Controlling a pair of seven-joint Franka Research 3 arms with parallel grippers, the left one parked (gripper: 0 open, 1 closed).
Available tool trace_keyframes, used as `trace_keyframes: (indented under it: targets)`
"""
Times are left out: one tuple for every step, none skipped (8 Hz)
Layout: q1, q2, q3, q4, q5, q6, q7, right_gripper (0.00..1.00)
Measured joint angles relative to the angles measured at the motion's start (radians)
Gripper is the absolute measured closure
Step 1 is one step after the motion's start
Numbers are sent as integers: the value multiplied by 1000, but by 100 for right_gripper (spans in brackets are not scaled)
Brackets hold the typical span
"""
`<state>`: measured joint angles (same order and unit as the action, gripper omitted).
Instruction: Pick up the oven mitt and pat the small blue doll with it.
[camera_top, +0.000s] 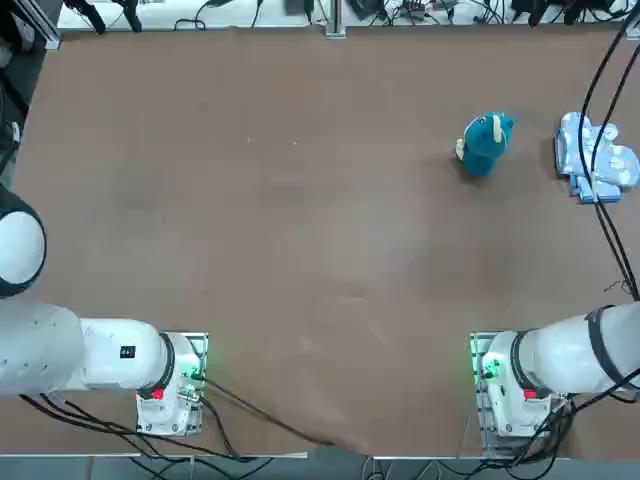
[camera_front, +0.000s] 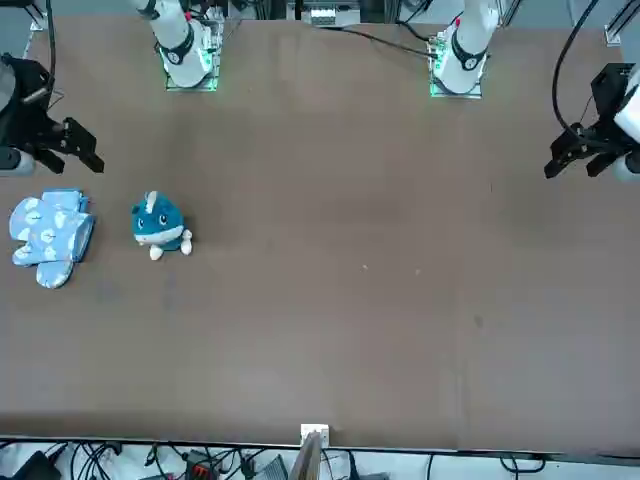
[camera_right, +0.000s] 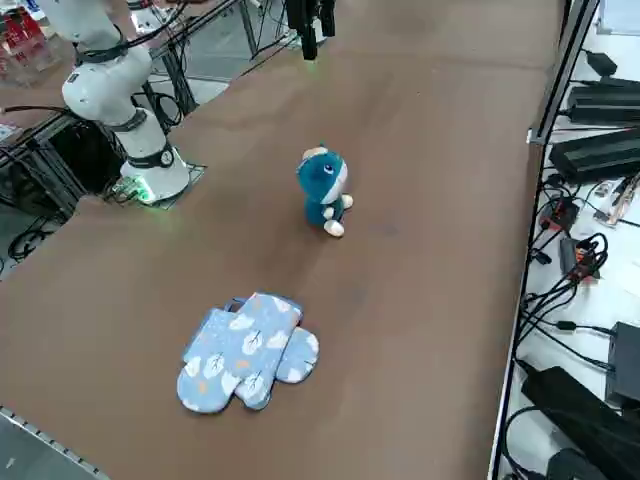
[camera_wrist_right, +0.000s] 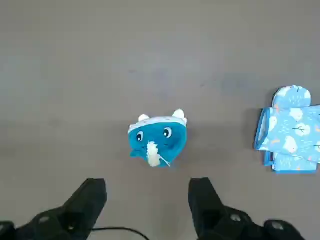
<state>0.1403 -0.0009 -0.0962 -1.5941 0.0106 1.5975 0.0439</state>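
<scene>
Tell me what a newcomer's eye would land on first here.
Probably the teal doll, upright on the wide brown table, its eyes toward the front camera. Next, the light-blue patterned mitt lying beside it, not touching. Then the right gripper, open above the table near the robot's side.

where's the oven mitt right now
The oven mitt lies flat on the table, just right of the small blue doll in the top view.

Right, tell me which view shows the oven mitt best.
The right side view: the whole oven mitt, thumb lobe and pattern included, lies uncovered. The front view shows it whole but smaller; in the top view cables cross it; the right wrist view cuts it off.
</scene>
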Motion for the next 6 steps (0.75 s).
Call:
trace_keyframes:
  targets:
    - [0, 0, 0, 0, 0, 0, -1, 0]
    - [0, -1, 0, 1, 0, 0, -1, 0]
    - [-4, 2, -1, 0, -6, 0, -1, 0]
    - [-16, 9, -3, -5, -43, -1, -1, 0]
    - [-37, 20, -8, -28, -106, 13, -5, 0]
    - [-69, 33, -12, -68, -152, 59, -11, 0]
